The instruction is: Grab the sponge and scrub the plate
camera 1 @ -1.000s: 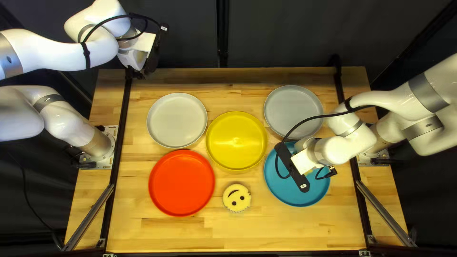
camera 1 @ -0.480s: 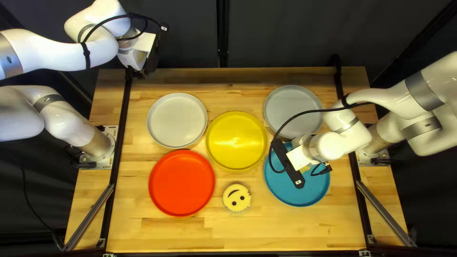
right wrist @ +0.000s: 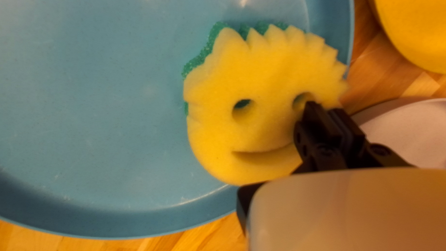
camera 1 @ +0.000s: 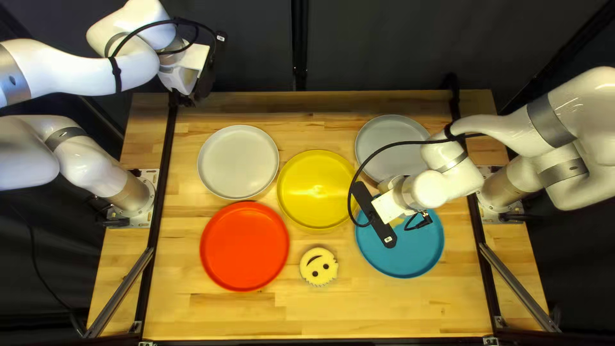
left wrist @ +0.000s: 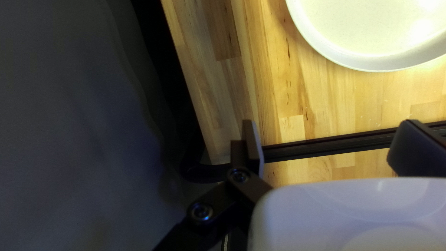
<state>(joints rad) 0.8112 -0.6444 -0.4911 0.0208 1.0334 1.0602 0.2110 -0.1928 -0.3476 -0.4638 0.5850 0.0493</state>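
Beyond the yellow plate, a bare lane of worktop runs to the far edge, with the white plate on its left and the grey plate on its right. On the yellow plate's near side, the loose sponge blocks the middle; a hand could pass either side of it, inside the red plate and blue plate, or nearer the worktop's near edge. To the yellow plate's right, the right arm and right hand bar the way above the blue plate, the held sponge beneath, and a cable loops over the yellow rim. The yellow plate's own middle is open from above.
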